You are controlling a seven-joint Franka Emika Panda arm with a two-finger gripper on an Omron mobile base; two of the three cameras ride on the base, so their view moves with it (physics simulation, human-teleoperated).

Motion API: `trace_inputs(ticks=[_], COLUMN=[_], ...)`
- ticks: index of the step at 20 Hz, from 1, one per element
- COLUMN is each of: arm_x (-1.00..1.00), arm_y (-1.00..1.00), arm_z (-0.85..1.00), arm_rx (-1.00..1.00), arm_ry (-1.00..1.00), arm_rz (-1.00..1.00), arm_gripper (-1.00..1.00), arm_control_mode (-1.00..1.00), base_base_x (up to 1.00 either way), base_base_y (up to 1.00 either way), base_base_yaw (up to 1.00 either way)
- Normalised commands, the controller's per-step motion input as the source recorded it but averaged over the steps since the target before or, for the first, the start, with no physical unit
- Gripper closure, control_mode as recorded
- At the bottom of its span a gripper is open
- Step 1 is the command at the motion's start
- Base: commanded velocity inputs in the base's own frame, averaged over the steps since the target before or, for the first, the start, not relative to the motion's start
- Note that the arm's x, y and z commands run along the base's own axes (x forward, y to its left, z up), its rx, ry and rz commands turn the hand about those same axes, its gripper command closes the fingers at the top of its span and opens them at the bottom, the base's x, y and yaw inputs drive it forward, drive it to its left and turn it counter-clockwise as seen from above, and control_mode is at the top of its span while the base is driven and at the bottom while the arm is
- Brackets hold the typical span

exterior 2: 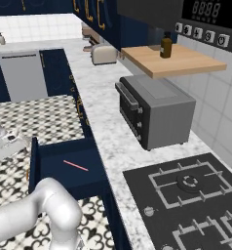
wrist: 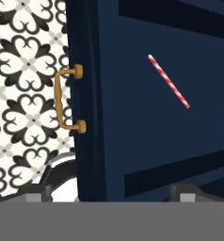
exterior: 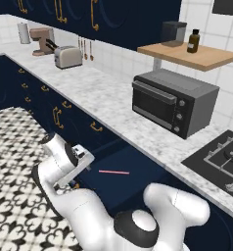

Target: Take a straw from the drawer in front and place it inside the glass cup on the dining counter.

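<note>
The straw [wrist: 168, 81] lies flat and alone on the floor of the pulled-out drawer [wrist: 132, 141], slanted across the dark navy bottom and well clear of every wall; the left base view shows it as a thin pink line [exterior: 113, 172] just past the hand, and the right base view shows it [exterior 2: 75, 165] near the middle of the open box [exterior 2: 69, 168]. The end effector [exterior: 84, 164] hangs above the drawer's front edge, apart from the straw, its wrist bent so the hand camera looks down into the box, with the brass handle [wrist: 67, 100] on the drawer front at the left. Only the two finger tips [wrist: 182, 193] poke up at the bottom, set wide apart with nothing between them, so the end effector is released. The arm's own elbow hides the drawer's near end in the left base view. Patterned floor tiles [wrist: 24, 94] lie open beyond the front; the marble surface [exterior: 118, 105] with its oven [exterior: 172, 100] overhangs the drawer's inner end.
</note>
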Motion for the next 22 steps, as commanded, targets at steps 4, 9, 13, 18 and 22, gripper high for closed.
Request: trace_inputs(ticks=[4, 9, 13, 18, 22], arm_x=[0.36, 0.80, 0.80, 0.61, 0.51], arm_y=[-0.81, -0.61, -0.42, -0.41, -0.19], arm_z=[0.08, -0.21, -0.32, -0.39, -0.52], arm_rx=[0.00, 0.01, 0.02, 0.08, 0.09], arm_ry=[0.00, 0.06, 0.10, 0.19, 0.16], arm_rz=[0.05, 0.19, 0.21, 0.18, 0.18], arm_gripper=[-1.00, -1.00, -1.00, -1.00, -1.00], arm_control_mode=[-1.00, -1.00, -1.00, -1.00, -1.00], base_base_x=[0.00, 0.00, 0.00, 0.00, 0.00], base_base_y=[0.00, 0.00, 0.00, 0.00, 0.00], base_base_yaw=[0.00, 0.00, 0.00, 0.00, 0.00])
